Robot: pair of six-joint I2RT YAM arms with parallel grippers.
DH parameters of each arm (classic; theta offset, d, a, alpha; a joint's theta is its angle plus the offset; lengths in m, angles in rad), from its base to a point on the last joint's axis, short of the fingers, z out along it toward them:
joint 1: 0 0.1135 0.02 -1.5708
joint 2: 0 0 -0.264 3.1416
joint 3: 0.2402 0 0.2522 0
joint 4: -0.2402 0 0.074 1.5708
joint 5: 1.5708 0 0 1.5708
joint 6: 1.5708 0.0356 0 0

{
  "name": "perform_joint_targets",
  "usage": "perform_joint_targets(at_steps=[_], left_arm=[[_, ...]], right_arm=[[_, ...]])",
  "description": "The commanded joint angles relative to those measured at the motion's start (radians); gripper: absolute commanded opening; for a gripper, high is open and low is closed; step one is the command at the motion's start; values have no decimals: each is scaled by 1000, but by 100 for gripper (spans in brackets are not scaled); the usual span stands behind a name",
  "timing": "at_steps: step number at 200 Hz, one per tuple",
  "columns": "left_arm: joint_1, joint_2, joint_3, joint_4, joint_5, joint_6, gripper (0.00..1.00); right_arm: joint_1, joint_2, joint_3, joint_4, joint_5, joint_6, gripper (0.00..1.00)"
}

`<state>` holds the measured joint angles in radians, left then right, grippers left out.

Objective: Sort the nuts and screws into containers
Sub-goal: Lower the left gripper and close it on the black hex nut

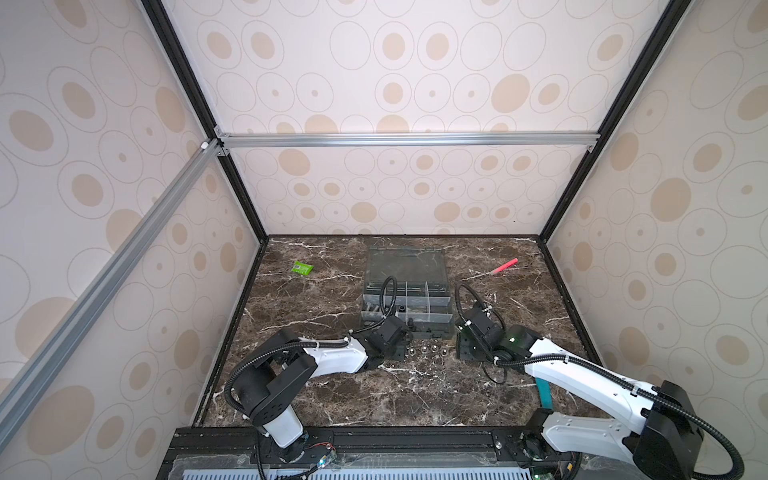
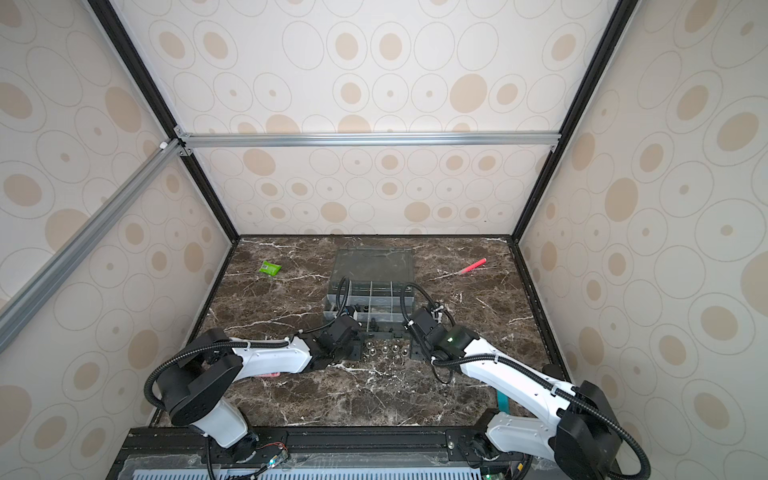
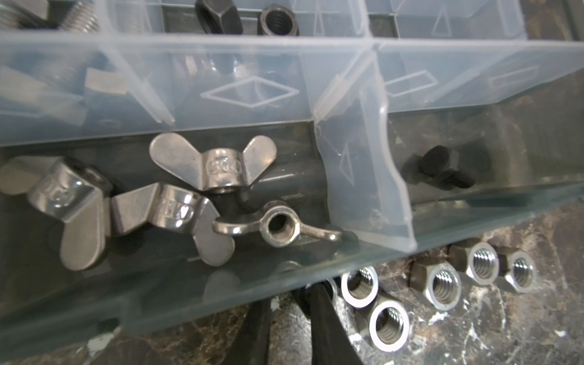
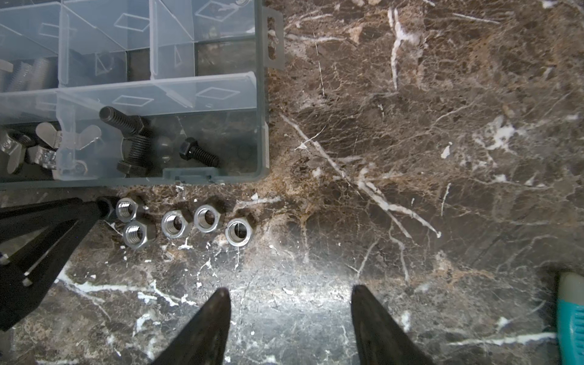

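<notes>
Right wrist view: five loose nuts [image 4: 173, 224]; left fingers [image 4: 57, 227] clenched, right fingers [image 4: 211, 322] spread.

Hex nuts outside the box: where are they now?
In both top views the hex nuts lie near the middle of the table, just outside the near wall of the box, beside the left gripper.
</notes>
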<state>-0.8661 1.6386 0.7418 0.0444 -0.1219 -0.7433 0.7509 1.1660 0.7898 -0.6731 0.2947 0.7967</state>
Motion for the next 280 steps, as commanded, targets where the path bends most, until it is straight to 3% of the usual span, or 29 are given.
perform_joint_targets(at_steps=[1,68,162,206,280], left_arm=[[-15,-2,4,-44,-21,12,22],[-38,-82,-32,-93,-19,28,20],[-41,-32,37,-96,1,90,40],[-43,12,73,-117,-4,129,40],[-59,36,86,-158,-20,162,31]], right_arm=[[-4,-18,-16,-16,10,23,64],[-4,-32,-35,-9,12,31,64],[-4,-28,-41,0,7,35,64],[-4,-28,-41,0,9,33,64],[-4,-35,-45,-5,14,35,64]])
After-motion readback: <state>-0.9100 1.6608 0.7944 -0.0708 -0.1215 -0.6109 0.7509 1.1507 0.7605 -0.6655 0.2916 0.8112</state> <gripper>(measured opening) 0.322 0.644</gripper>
